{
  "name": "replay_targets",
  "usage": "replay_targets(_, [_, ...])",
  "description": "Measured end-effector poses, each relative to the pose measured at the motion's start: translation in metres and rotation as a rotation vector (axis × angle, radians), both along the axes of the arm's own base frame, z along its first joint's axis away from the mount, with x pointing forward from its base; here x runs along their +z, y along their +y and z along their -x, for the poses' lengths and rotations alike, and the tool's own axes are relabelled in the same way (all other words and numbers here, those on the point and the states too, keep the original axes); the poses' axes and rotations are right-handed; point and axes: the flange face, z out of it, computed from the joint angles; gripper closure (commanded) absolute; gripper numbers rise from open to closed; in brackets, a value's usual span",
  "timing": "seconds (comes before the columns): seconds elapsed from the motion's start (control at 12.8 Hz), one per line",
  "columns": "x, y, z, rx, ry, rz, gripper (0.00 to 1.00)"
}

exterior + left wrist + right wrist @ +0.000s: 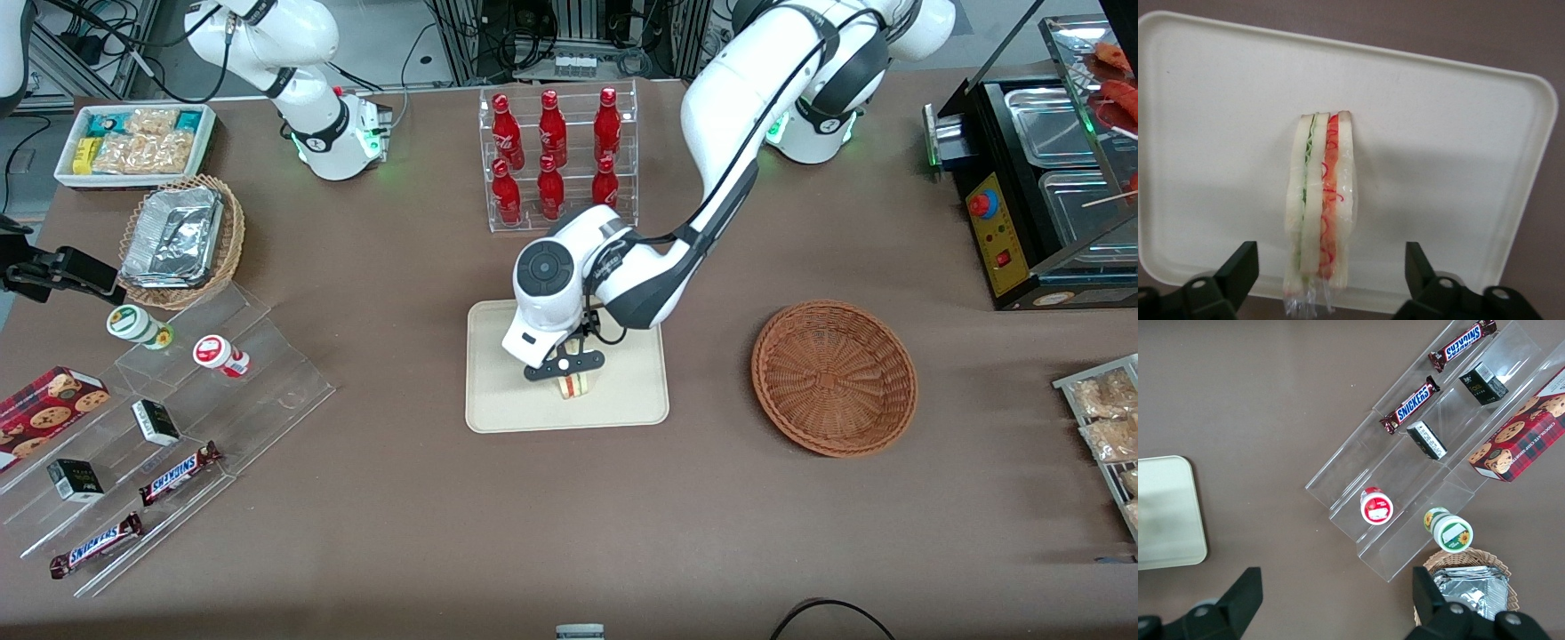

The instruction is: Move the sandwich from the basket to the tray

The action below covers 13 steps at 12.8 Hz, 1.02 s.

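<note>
The sandwich (575, 385), a wrapped white-bread wedge with red and green filling, stands on its edge on the cream tray (498, 404) near the tray's middle. In the left wrist view the sandwich (1320, 207) rests on the tray (1451, 147) between the two black fingers (1238, 270), which stand wide apart and do not touch it. My left gripper (569, 369) is open just above the sandwich. The reddish-brown basket (834, 377) is empty and lies beside the tray, toward the working arm's end.
A clear rack of red bottles (556, 156) stands farther from the front camera than the tray. A clear stepped display (169, 427) with snacks and a tan basket of foil containers (178, 240) lie toward the parked arm's end. A black food warmer (1040, 178) stands at the working arm's end.
</note>
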Motion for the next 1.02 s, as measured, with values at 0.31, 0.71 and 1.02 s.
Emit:
replay_targets(0.31, [0.044, 0.016, -0.010, -0.050, -0.021, -0.001, 0.00])
replay_targets(0.71, [0.116, 0.142, -0.075, -0.134, 0.022, -0.041, 0.00])
replay_targets(1.02, [0.138, 0.254, -0.093, -0.245, 0.051, -0.053, 0.00])
